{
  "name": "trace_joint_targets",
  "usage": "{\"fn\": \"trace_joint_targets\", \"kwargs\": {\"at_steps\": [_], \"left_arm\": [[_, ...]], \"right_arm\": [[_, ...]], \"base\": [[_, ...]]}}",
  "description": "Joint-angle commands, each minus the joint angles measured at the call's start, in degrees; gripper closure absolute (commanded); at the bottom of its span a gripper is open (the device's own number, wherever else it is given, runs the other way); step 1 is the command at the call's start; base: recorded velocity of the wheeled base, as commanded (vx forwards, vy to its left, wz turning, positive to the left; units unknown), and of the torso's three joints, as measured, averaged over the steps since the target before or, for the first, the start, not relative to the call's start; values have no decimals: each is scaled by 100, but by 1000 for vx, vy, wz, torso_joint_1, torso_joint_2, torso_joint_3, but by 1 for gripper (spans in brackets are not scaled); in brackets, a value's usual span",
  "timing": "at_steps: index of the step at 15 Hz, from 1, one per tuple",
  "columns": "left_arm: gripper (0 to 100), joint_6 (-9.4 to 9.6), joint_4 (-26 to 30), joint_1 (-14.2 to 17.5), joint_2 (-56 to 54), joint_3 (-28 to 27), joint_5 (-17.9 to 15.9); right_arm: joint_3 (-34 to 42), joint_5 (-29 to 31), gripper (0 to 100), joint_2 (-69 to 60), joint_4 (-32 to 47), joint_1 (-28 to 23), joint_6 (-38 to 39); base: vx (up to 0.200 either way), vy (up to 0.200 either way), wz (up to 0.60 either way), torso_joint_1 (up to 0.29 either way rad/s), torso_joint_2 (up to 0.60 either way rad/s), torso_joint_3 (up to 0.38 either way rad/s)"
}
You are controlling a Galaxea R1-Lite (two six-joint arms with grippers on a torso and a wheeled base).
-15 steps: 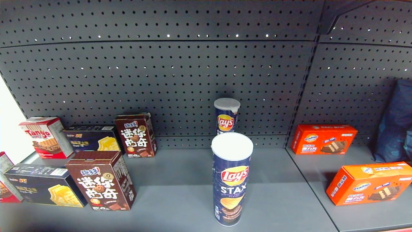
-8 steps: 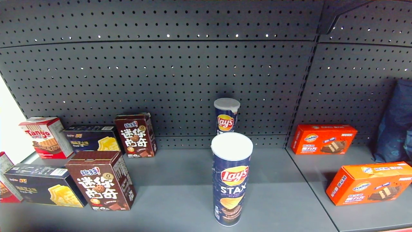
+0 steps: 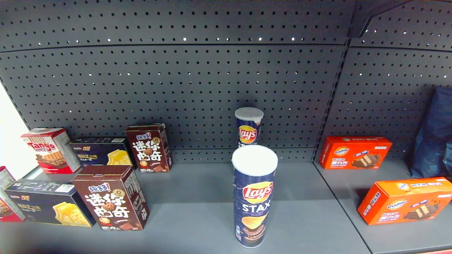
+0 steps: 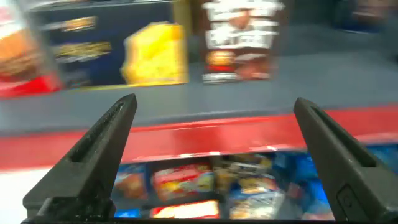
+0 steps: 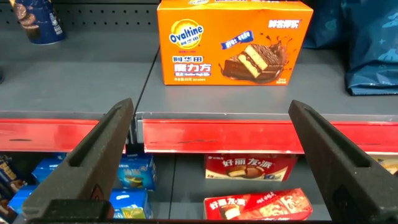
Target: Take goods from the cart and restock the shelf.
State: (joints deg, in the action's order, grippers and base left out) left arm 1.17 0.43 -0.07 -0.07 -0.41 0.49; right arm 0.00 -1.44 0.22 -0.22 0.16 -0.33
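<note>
The grey shelf point(image 3: 197, 211) carries two upright chip cans, one at the front point(image 3: 254, 197) and one at the back point(image 3: 248, 127). Brown cookie boxes point(image 3: 113, 199), dark blue boxes point(image 3: 49, 208) and a red-and-white wafer box point(image 3: 49, 150) stand to the left. Two orange boxes point(image 3: 406, 201) lie on the right bay. My left gripper point(image 4: 214, 102) is open and holds nothing, level with the shelf's red front strip point(image 4: 205, 140), facing a dark blue box point(image 4: 118, 53) and a brown box point(image 4: 239, 40). My right gripper point(image 5: 210, 104) is open and holds nothing, facing an orange box point(image 5: 233, 40).
A perforated back panel point(image 3: 197, 88) closes the shelf behind the goods. Dark blue bags point(image 3: 436, 137) sit at the far right. Below the red strip point(image 5: 249, 135), a lower shelf holds red boxes point(image 5: 249, 168) and blue packets point(image 5: 134, 174). Bare shelf lies between the cookie boxes and the cans.
</note>
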Motion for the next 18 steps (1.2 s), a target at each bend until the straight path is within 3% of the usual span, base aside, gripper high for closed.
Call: {"fn": "trace_joint_targets", "kwargs": {"at_steps": [1, 18], "left_arm": [[0, -12, -60, 7, 7, 41, 48], [0, -117, -60, -1, 7, 41, -49]], "right_arm": [[0, 3, 0, -22, 4, 2, -2], [0, -6, 0, -22, 4, 2, -2]], "base": [[0, 0, 0, 0, 0, 0], [-12, 0, 35, 1, 0, 0]]}}
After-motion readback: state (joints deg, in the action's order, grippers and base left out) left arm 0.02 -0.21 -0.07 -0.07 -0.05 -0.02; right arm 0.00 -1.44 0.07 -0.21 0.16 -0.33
